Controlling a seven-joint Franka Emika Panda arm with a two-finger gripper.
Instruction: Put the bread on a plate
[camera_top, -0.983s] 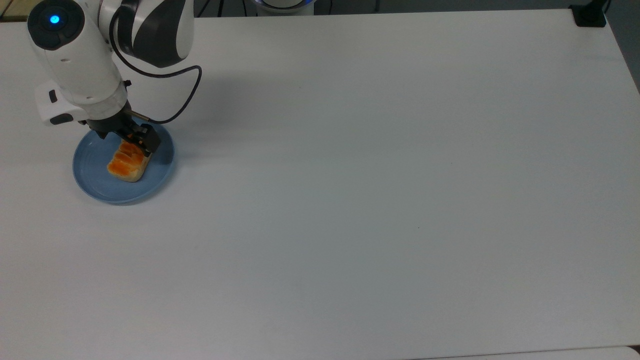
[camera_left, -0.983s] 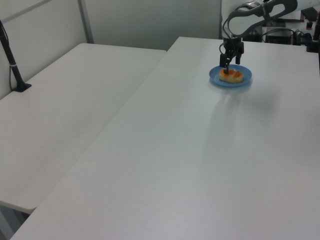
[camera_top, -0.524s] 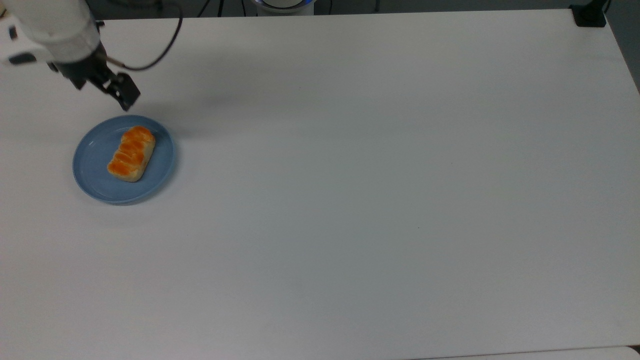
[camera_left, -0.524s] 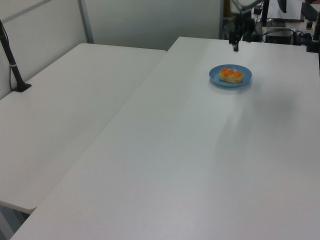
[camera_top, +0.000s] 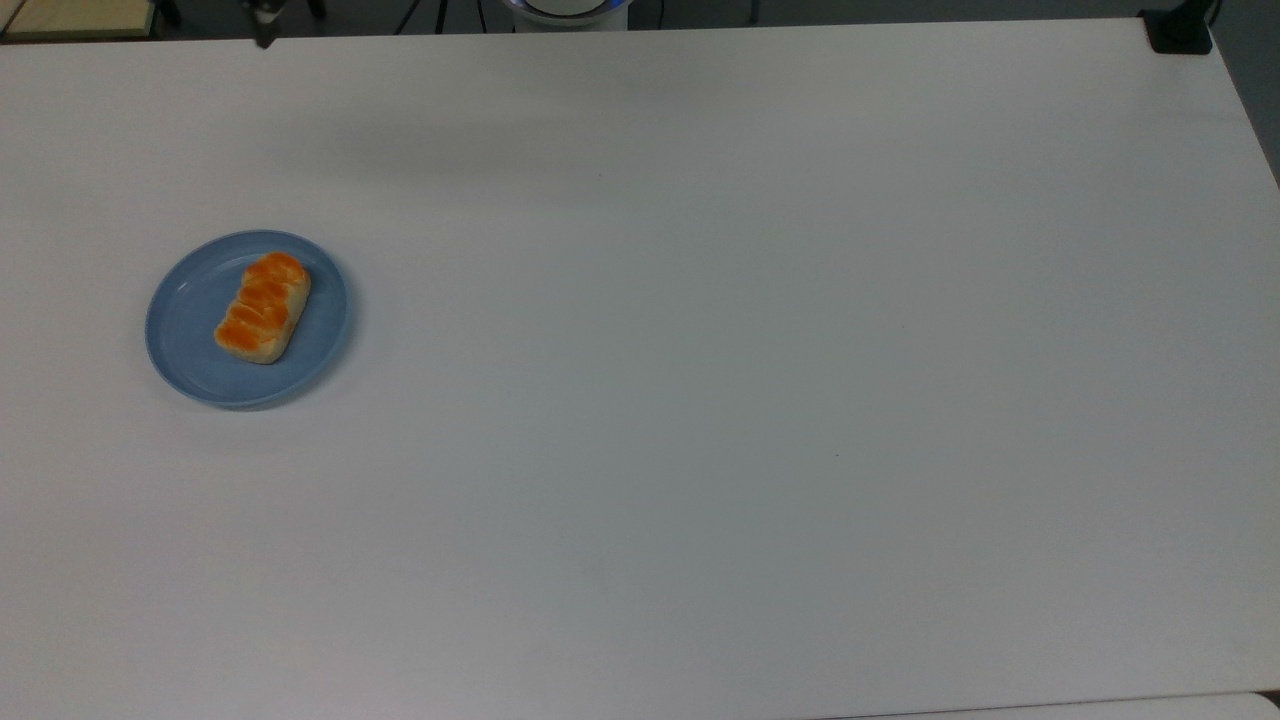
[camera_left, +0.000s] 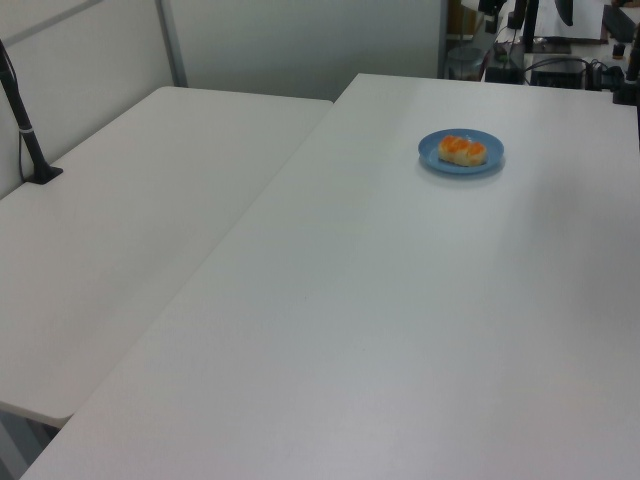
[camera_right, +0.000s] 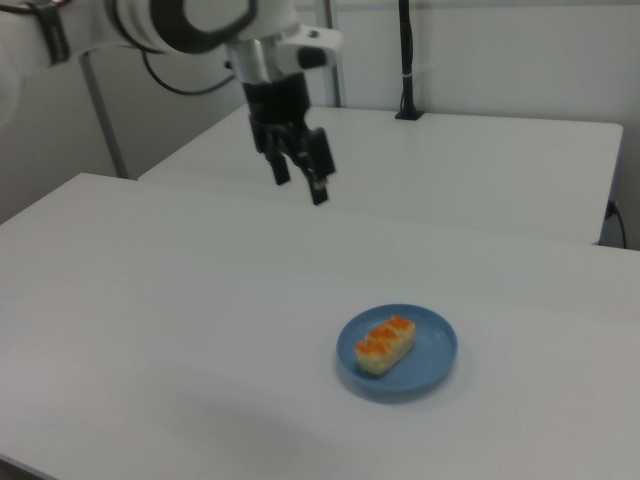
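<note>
Bread flat on the plate, well below and apart from the empty, spread-fingered hand.

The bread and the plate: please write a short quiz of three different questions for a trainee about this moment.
1. True or false: the bread lies inside the rim of the blue plate.
2. In the right view, where is the tool? A) clamped on the bread B) raised above the table, apart from the plate C) resting on the plate's rim
3. Fill in: the tool holds ____.

Key
1. True; the loaf rests flat on the plate, its orange top up.
2. B; it hangs well above and away from the plate.
3. Nothing; its fingers stand spread with a bare gap between them.
</note>
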